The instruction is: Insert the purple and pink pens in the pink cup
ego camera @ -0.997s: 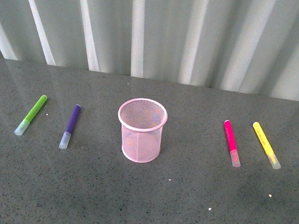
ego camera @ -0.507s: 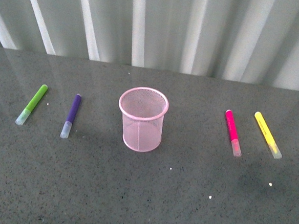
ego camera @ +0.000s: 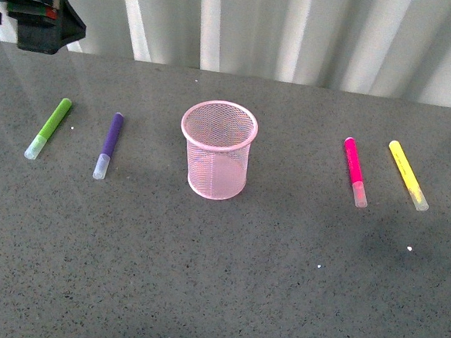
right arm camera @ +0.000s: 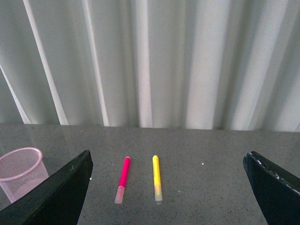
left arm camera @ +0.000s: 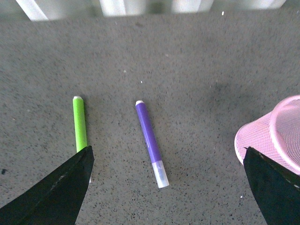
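The pink cup stands upright and empty mid-table. The purple pen lies to its left, the pink pen to its right, both flat with clear caps toward me. My left gripper is open and empty, above the table over the purple pen, with the cup beside one finger. Part of my left arm shows at the far left. My right gripper is open and empty, well back from the pink pen and the cup.
A lime green marker lies left of the purple pen, also in the left wrist view. A yellow marker lies right of the pink pen, also in the right wrist view. A pleated white curtain backs the grey table.
The cup and pens sit higher in the front view than before, though none has shifted on the table. My left arm has come into view at the top left.
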You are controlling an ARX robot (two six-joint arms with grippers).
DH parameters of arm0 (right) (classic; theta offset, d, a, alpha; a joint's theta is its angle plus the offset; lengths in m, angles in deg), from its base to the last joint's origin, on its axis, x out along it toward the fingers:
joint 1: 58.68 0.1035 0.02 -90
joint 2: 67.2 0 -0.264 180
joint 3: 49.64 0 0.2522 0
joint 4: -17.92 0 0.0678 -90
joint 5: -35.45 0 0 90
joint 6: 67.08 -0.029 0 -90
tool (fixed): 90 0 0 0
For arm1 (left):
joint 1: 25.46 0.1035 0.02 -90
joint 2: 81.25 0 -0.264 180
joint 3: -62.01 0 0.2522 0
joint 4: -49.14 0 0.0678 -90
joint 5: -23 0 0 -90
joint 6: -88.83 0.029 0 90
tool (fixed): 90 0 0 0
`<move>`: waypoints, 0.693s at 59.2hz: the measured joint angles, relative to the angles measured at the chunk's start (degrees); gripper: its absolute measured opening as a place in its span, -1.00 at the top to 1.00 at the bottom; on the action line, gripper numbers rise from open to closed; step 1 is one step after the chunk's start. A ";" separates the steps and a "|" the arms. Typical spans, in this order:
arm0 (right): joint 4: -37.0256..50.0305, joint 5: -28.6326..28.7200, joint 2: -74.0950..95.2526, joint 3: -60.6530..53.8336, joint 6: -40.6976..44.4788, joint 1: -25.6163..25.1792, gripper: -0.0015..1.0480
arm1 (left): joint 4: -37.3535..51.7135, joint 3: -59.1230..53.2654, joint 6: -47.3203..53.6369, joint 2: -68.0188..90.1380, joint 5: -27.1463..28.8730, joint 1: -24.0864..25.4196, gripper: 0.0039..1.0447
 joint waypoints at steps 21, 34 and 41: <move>0.00 0.00 0.00 0.00 0.00 0.00 -0.87 | -11.72 16.09 -0.39 19.56 -0.09 -0.61 -0.88; 0.00 0.00 0.00 0.00 0.00 0.00 -0.87 | -14.95 24.52 0.07 26.36 -1.03 -1.16 -0.88; 0.00 -0.02 0.00 0.00 0.00 0.00 -0.87 | -15.93 27.89 0.81 28.83 -0.57 -1.29 -0.88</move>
